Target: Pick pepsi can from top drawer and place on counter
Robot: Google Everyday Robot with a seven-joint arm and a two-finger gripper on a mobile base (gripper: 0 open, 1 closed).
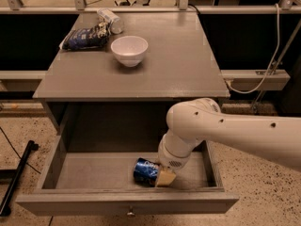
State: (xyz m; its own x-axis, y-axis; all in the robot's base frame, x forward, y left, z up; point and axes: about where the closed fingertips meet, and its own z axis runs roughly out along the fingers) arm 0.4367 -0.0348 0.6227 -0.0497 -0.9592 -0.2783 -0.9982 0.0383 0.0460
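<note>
The pepsi can [146, 170], blue with a silver end, lies on its side on the floor of the open top drawer [94, 171], near the front middle. My gripper [162, 175] reaches down into the drawer from the right on a thick white arm and sits right at the can's right end, with a tan fingertip [165, 177] against it. The counter [178, 60] is the flat grey top of the cabinet above the drawer.
On the counter's back left stand a white bowl [129, 49], a dark blue snack bag [85, 36] and a small whitish container [110, 19]. The drawer's front panel has a small knob [130, 213]. A black bar [16, 182] lies on the floor at left.
</note>
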